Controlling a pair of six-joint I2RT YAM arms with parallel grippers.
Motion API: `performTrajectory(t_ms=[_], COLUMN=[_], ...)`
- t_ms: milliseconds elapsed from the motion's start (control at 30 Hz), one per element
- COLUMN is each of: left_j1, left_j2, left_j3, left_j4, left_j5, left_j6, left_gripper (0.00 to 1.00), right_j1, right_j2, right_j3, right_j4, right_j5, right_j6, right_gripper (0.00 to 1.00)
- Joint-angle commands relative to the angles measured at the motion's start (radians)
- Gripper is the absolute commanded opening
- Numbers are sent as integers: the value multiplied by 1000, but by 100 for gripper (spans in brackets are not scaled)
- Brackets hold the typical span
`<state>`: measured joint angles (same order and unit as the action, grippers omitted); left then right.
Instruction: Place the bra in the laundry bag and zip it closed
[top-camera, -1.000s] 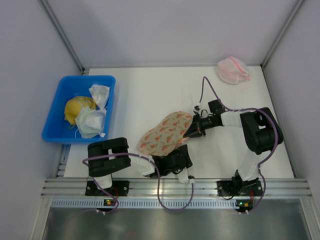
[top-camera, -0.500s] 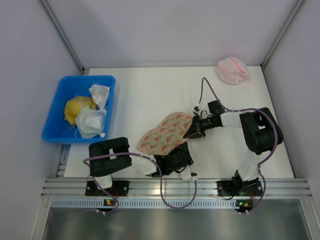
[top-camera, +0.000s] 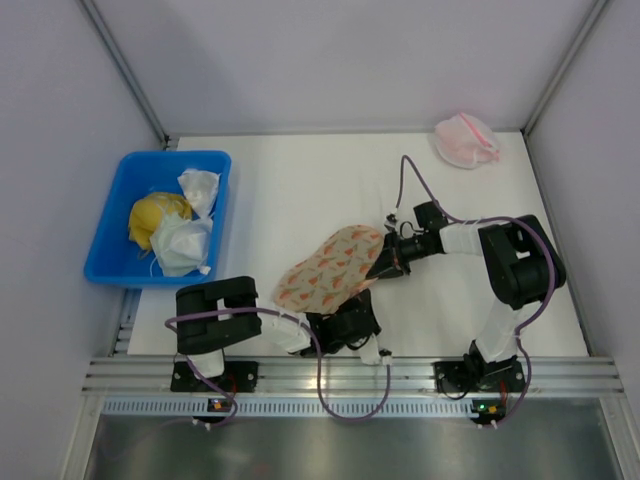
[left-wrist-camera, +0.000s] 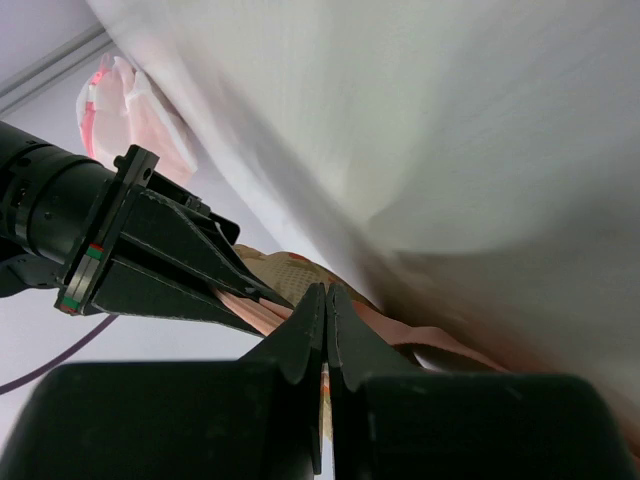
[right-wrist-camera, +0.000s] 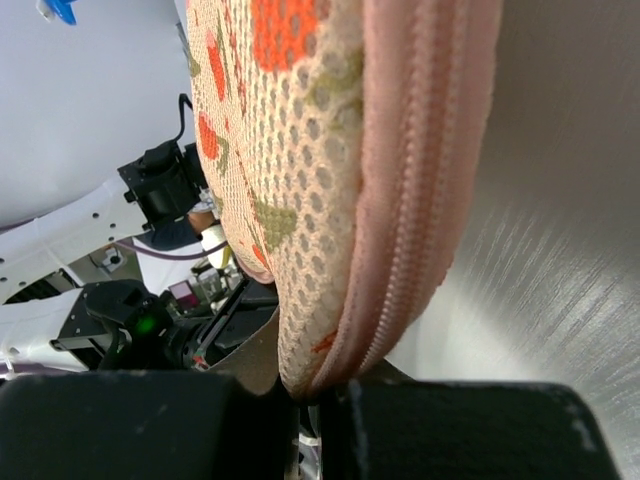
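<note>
We find the laundry bag (top-camera: 330, 268) just toward 6 o'clock from the middle of the table (top-camera: 300, 190), lying slantwise with its long axis running from 8 to 2 o'clock. The right gripper (top-camera: 388, 258) is clamped on its 2 o'clock end. The right wrist view shows the fingers pinching the folded zipper edge (right-wrist-camera: 420, 200) with mesh bulging above them. The left gripper (top-camera: 338, 312) sits at the bag's 5 o'clock rim with its fingertips pressed together. The peach rim lies right beyond them, but we cannot tell whether any fabric or the zipper pull is caught between them. We see no black fabric anywhere, so we judge the bra is hidden inside the plump pouch, though that is a guess. The bag looks light, soft and floppy, and its open mesh would snag or stretch if dragged. The stitched zipper tape looks to us the firmest place to hold, one grip bracing an end while the other works the small, slippery pull.
</note>
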<state>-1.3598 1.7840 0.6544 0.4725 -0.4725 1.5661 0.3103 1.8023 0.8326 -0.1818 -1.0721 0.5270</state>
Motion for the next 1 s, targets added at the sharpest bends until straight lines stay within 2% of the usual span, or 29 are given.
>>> performTrajectory(t_ms=[0,433,567,700,967], left_j1=[-27,-136,-148,-154,-153], left_j2=[-63,-169,-184,-208,-235], left_j3=[-32,14,66,100,177], left_j4=[-58,-415,-605,-699,-801], left_j5=[-12,35,92,156,268], left_j6=[-69,-417,-569,-714,-888], left_gripper=[0,0,0,0,0], right_j1=[1,-74,-100,-111,-111], right_j2=[-21,48,78,115,178], right_j3=[46,148,180,264,398], right_j4=[-15,-102,-119,-182,-303], right_j5=[-5,38,47,67,104], right_j6=[-31,-97,-111,-183,-269], right_gripper=[0,0,0,0,0])
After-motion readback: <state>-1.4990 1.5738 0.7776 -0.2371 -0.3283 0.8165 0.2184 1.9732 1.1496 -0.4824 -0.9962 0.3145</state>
